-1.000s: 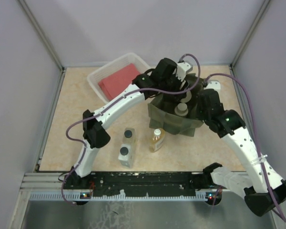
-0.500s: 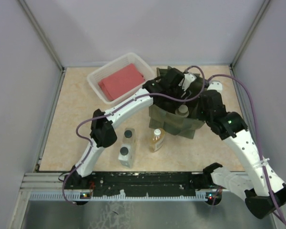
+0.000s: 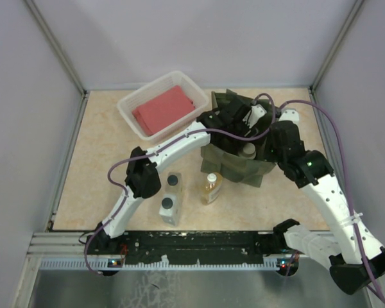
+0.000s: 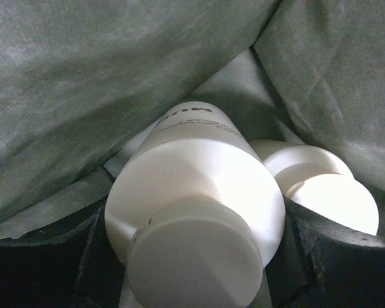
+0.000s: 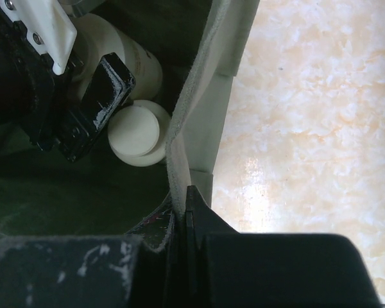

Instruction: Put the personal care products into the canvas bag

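Note:
The olive canvas bag (image 3: 234, 163) stands open at the table's middle right. My left gripper (image 3: 249, 127) reaches down into it and is shut on a cream bottle (image 4: 192, 173), its wide round cap facing the wrist camera (image 4: 194, 256). A second cream bottle (image 4: 317, 189) lies in the bag right beside it, also showing in the right wrist view (image 5: 138, 131). My right gripper (image 5: 185, 208) is shut on the bag's right rim (image 5: 192, 109) and holds it open. Two grey bottles (image 3: 173, 183) (image 3: 167, 208) and the amber bottle (image 3: 210, 188) stand on the table in front of the bag.
A white plastic basket (image 3: 129, 104) with a red cloth (image 3: 163, 109) sits at the back left, close to the left arm's forearm. The enclosure's walls stand to the left, right and back.
My left gripper has moved down from above the bag's mouth into the bag, carrying the cream bottle. My right gripper has kept hold of the rim.

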Robot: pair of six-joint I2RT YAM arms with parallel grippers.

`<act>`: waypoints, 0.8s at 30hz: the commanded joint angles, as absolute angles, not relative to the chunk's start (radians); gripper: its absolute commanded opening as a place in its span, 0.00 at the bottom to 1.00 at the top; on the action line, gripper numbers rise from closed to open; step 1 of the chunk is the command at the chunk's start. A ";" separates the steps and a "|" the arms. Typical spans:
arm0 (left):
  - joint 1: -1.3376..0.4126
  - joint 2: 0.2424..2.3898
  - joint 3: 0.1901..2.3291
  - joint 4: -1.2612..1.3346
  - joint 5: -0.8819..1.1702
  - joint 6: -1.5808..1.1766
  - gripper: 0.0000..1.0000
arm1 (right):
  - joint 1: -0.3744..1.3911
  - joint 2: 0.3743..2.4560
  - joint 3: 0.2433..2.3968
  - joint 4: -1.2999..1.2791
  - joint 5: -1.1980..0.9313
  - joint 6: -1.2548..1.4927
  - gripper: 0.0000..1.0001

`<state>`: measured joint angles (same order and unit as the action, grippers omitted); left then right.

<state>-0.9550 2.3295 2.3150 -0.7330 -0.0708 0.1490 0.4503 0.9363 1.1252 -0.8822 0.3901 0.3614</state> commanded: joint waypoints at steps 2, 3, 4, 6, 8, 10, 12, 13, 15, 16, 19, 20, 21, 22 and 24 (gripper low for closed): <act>-0.996 2.309 2.328 -0.656 -0.016 0.169 0.57 | 0.454 0.937 1.143 -0.831 0.363 0.339 0.00; -0.999 2.297 2.317 -0.647 -0.008 0.165 0.66 | 0.454 0.937 1.142 -0.834 0.363 0.340 0.00; -0.999 2.285 2.301 -0.635 -0.001 0.159 0.73 | 0.454 0.936 1.142 -0.833 0.363 0.340 0.00; -0.999 2.267 2.286 -0.620 0.016 0.149 0.83 | 0.454 0.934 1.139 -0.833 0.366 0.341 0.00; -0.999 2.258 2.284 -0.617 0.029 0.142 0.97 | 0.454 0.934 1.137 -0.833 0.371 0.340 0.00; -0.999 2.253 2.284 -0.613 0.043 0.137 1.00 | 0.454 0.936 1.135 -0.833 0.373 0.341 0.00; -0.999 2.248 2.283 -0.610 0.059 0.131 1.00 | 0.454 0.936 1.132 -0.832 0.376 0.340 0.00; -0.999 2.241 2.284 -0.609 0.067 0.127 1.00 | 0.454 0.937 1.132 -0.831 0.376 0.340 0.00; -0.999 2.229 2.282 -0.607 0.084 0.118 1.00 | 0.454 0.940 1.133 -0.831 0.379 0.339 0.00; -0.999 2.220 2.282 -0.607 0.088 0.113 1.00 | 0.455 0.941 1.134 -0.832 0.381 0.339 0.00; -0.999 2.175 2.276 -0.614 0.072 0.107 1.00 | 0.454 0.945 1.134 -0.832 0.383 0.339 0.00; -0.999 2.159 2.272 -0.622 0.052 0.111 1.00 | 0.454 0.946 1.134 -0.830 0.382 0.340 0.00; -0.999 2.140 2.271 -0.634 0.022 0.114 1.00 | 0.454 0.946 1.131 -0.829 0.380 0.342 0.00; -0.998 2.121 2.267 -0.650 -0.013 0.119 1.00 | 0.454 0.947 1.131 -0.828 0.380 0.343 0.00; -0.996 2.076 2.250 -0.691 -0.099 0.133 1.00 | 0.454 0.949 1.128 -0.828 0.381 0.345 0.00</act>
